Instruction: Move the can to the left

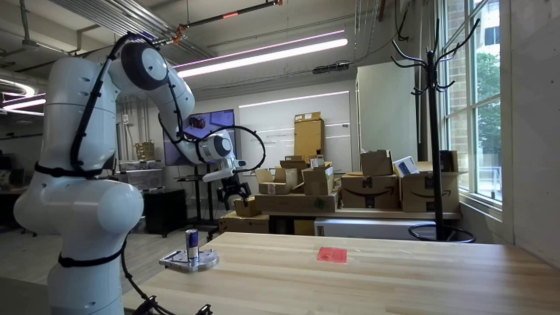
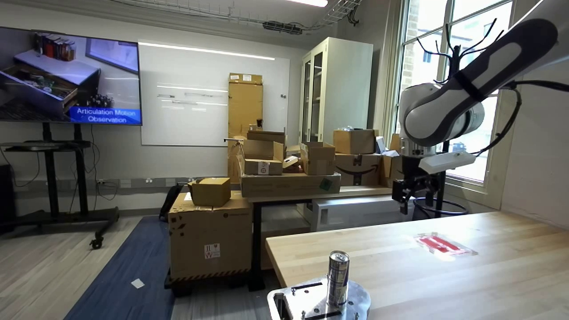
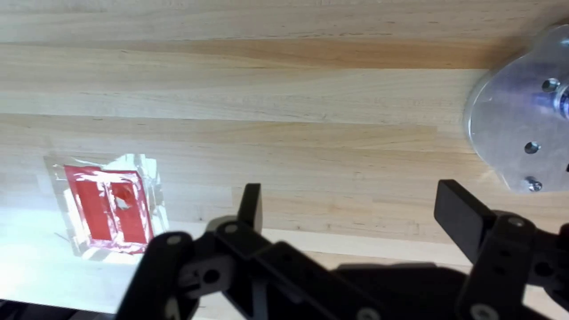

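The slim blue and silver can [image 1: 192, 245] stands upright on a flat metal plate [image 1: 210, 259] at the edge of the wooden table. In an exterior view it looks silver [image 2: 338, 279] on the same plate [image 2: 359, 295]. In the wrist view only a sliver of the can [image 3: 565, 103] shows at the right edge, on the plate [image 3: 498, 120]. My gripper [image 1: 236, 202] is high above the table, apart from the can; it also shows in an exterior view [image 2: 416, 202]. In the wrist view the jaws [image 3: 349, 200] are wide apart with only bare table between them.
A flat red packet in clear wrap [image 1: 331, 255] lies on the wooden table [image 1: 372, 284]; it also shows in the wrist view [image 3: 95, 209]. Cardboard boxes [image 1: 370, 190] stand behind the table. A black coat stand [image 1: 434, 131] is by the window.
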`<move>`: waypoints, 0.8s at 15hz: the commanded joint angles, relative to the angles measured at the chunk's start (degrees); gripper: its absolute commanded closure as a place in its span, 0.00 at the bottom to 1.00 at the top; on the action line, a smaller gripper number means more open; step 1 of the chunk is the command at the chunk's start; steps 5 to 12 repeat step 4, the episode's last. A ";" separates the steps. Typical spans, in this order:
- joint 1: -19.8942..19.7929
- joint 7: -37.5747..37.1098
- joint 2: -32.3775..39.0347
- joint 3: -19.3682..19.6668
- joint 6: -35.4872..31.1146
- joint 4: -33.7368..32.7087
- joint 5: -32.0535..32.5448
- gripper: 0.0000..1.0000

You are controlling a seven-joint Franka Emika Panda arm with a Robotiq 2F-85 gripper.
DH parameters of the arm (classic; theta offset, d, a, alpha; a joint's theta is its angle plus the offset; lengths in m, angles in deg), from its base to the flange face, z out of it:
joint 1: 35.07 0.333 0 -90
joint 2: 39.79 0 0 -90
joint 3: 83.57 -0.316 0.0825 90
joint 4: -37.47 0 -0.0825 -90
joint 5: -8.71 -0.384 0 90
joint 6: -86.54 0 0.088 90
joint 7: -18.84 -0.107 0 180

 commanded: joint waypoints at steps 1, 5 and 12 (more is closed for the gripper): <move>-1.11 -0.02 -0.24 -0.45 0.10 -0.04 -0.34 0.00; -1.42 -0.02 -0.54 -0.38 0.04 0.17 -0.74 0.00; -1.42 -0.02 -0.54 -0.38 0.04 0.17 -0.74 0.00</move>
